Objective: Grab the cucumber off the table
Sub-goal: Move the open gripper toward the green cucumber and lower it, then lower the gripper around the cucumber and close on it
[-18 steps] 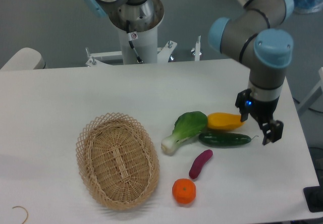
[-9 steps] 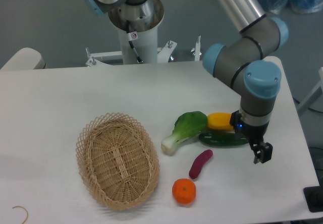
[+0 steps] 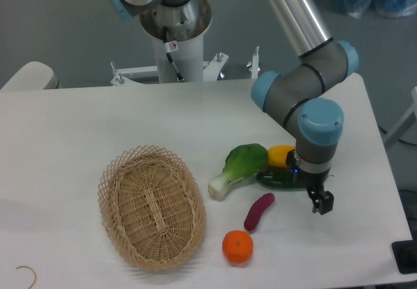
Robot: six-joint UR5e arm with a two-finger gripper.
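The dark green cucumber (image 3: 275,179) lies on the white table (image 3: 78,126), just in front of the yellow squash (image 3: 281,155) and right of the bok choy (image 3: 239,166). My gripper (image 3: 312,194) has come down over the cucumber's right end and hides it. The jaws stand open. One dark fingertip (image 3: 322,202) shows on the near side of the cucumber, and the other shows at the left of the wrist. The cucumber still rests on the table.
A purple sweet potato (image 3: 258,211) and an orange (image 3: 237,247) lie in front of the cucumber. A wicker basket (image 3: 151,206) stands at the left. The table's right edge is close beside the arm, and the robot base (image 3: 176,35) rises at the back.
The arm has swung left and towards the front, lowering the gripper from beside the cucumber's stem tip to over its right end. The vegetables have not moved.
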